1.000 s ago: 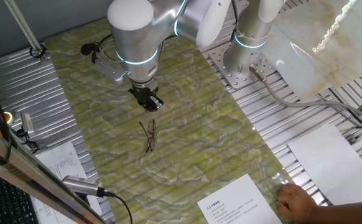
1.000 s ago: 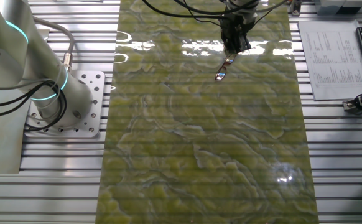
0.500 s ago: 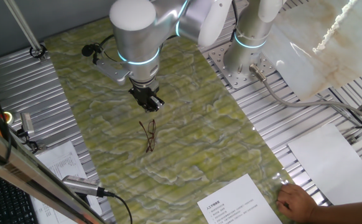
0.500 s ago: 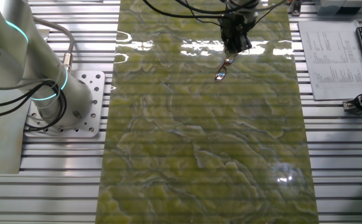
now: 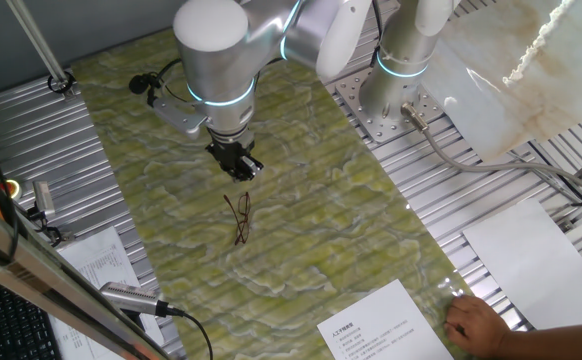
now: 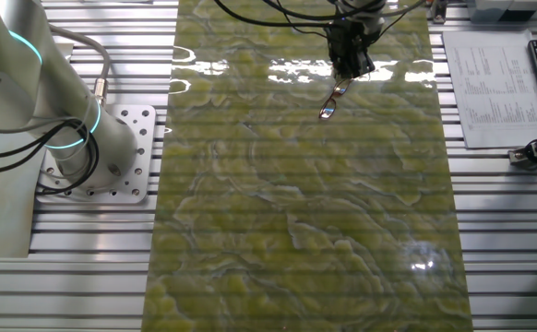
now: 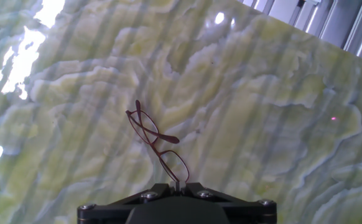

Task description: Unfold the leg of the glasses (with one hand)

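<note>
We see the end effector hanging above the bench, its small black fingers drawn close together with nothing between them; in the hand view only its dark base shows along the bottom edge, so we judge it clenched or nearly so from the fixed views, and we cannot tell whether a thin gap remains; it touches nothing, and the glasses lie apart from it on the green marbled mat, a little nearer the camera in that fixed view and just beside the tips in the other fixed view; in the hand view the glasses sit just ahead of the fingers, the thin reddish frame lying with its legs folded across one another, as best we can read so fine a wire; from here we think the main risk is that the fingers come down on the wrong part, catching both legs or the lens rim instead of one leg, since the wires cross closely; a second risk is that a push on the leg slides the whole light frame across the smooth mat rather than swinging the hinge, because nothing braces it and only one arm works; pressing down too hard could bend the frame; a person's hand rests beside a sheet of paper at the mat's edge, well apart from the work.
</note>
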Tool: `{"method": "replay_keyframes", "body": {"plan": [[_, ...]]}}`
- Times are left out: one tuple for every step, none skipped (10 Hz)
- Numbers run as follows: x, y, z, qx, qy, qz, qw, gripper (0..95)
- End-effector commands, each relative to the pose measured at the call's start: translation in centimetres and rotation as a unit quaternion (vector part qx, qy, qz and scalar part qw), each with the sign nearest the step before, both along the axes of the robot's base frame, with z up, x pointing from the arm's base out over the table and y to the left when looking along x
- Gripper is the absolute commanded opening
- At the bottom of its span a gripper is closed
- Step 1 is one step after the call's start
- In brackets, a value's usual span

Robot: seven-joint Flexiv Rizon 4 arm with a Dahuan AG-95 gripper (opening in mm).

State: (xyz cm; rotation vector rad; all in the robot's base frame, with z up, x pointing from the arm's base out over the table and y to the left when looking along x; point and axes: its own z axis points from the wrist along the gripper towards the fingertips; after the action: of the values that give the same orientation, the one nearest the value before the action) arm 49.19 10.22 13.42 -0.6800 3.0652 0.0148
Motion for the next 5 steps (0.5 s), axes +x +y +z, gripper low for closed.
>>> {"method": "replay_keyframes", "body": {"plan": [[0.04,0.03,-0.03,0.000,0.000,0.004,1.0000,0.0],[0.04,0.03,-0.03,0.000,0.000,0.003,1.0000,0.0],[0.04,0.03,-0.03,-0.001,0.001,-0.001,1.0000,0.0],[0.04,0.03,-0.03,-0.002,0.004,0.004,1.0000,0.0],[0.03,0.03,-0.04,-0.003,0.004,0.006,1.0000,0.0]]}}
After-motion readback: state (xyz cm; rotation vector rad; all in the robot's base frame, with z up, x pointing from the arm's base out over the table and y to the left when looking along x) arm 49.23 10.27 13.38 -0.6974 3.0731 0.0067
